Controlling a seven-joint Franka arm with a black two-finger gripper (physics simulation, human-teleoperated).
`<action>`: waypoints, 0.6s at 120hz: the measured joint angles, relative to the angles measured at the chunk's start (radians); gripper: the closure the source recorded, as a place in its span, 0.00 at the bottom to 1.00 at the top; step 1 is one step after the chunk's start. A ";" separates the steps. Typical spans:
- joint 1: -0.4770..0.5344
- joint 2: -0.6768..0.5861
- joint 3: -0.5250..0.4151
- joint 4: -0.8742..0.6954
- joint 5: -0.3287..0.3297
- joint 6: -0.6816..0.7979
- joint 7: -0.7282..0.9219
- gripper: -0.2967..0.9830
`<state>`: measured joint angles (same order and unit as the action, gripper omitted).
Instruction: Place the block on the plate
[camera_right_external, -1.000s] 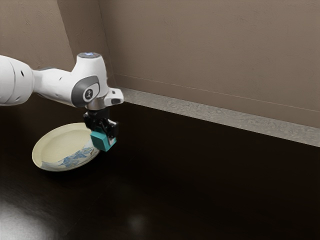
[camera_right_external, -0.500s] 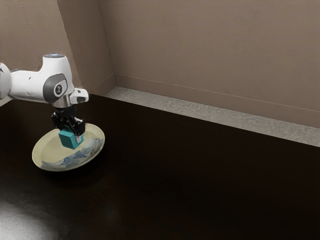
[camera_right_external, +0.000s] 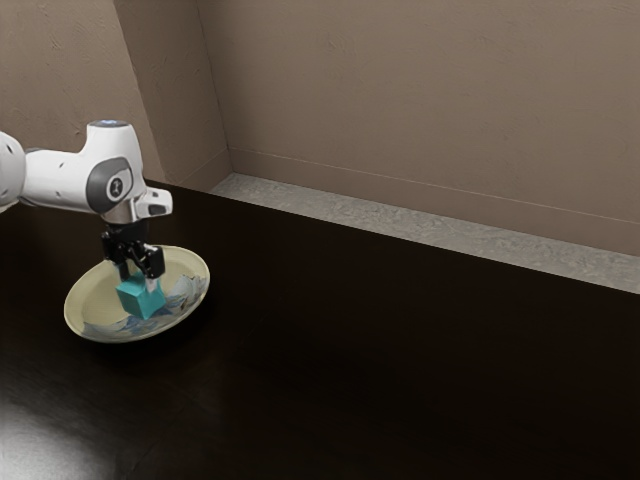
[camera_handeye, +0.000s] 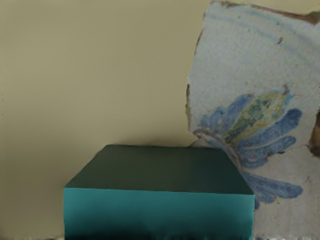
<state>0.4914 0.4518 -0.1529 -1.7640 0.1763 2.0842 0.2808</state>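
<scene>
Block (camera_right_external: 140, 300): teal, sitting inside the plate (camera_right_external: 88, 300), around the middle, nearer the patterned part than the rim. Starting at your claw (camera_right_external: 139, 281): fingers (camera_right_external: 153, 284) parted, one to each side of the block's upper part, with the gap looking a little wider than the block; no grip on it that you can make out. Whether a pad brushes a side face, you cannot tell. Block reads as more or less upright, its weight probably on the plate's floor, though its underside is hidden. Judged as the release, then, with the task all but finished and only the hand's clearing left. To do that well, hold the hand's turn as it is and lift straight up, slowly at first, so that neither pad drags a face or hooks a top edge. Keep sideways motion for when the tips are clear of the block and above the plate's rim. If the block rises or leans with the lift, stop, settle it back and spread wider before trying again. Further out, the blue leaf pattern (camera_handeye: 270, 135) lies beside the block in the wrist view, a handy mark for spotting a slide. The plate looks shallow and may be slick, so a nudge could send the block toward the rim. Plate itself lies on the dark tabletop (camera_right_external: 350, 380), well over to the exterior view's left; a low sweep by the arm (camera_right_external: 65, 178) could shove it.
</scene>
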 joint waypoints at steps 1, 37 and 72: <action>0.000 -0.001 0.000 0.001 0.001 -0.001 0.001 0.34; -0.001 -0.053 -0.004 0.006 0.007 -0.041 0.039 0.26; -0.011 -0.175 0.001 0.028 -0.004 -0.133 0.061 0.24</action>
<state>0.4806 0.2771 -0.1523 -1.7355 0.1719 1.9515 0.3422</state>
